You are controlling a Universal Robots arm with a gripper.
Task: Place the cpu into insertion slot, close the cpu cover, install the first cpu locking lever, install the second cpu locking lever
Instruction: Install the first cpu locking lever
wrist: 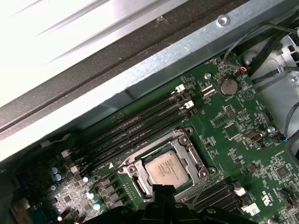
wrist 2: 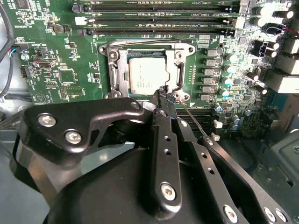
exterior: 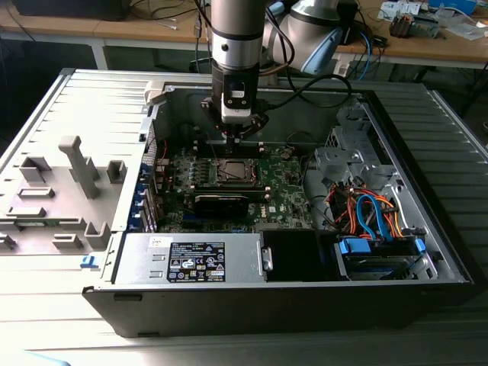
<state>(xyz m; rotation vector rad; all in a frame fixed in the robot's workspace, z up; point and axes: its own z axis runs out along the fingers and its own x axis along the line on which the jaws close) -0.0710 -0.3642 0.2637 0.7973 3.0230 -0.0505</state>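
Finds the claw (exterior: 235, 139) pinched shut, black tips together, low over the green board (exterior: 286, 200) in the exterior view. In the second wrist view, puts those tips at the edge of the slot (wrist 2: 111, 60), just beside a thin wire lever (wrist 2: 194, 116); cannot tell whether touching it. Shows the cpu (wrist 2: 148, 74) lying flat in the slot, with the cover (wrist 2: 179, 70) down around it. Has the open case (exterior: 267, 301) resting on a ribbed grey surface (exterior: 46, 114). Across the exterior view from its left to its right, takes in a grey plastic fixture (exterior: 76, 171), the board, then a tangle of blue and orange cables (exterior: 370, 217). Behind, has a wooden desk (exterior: 450, 46) strewn with wires. Matte silver on the cpu's square top, bright stamped steel for the cover, long black memory slots (wrist 2: 154, 18) alongside.
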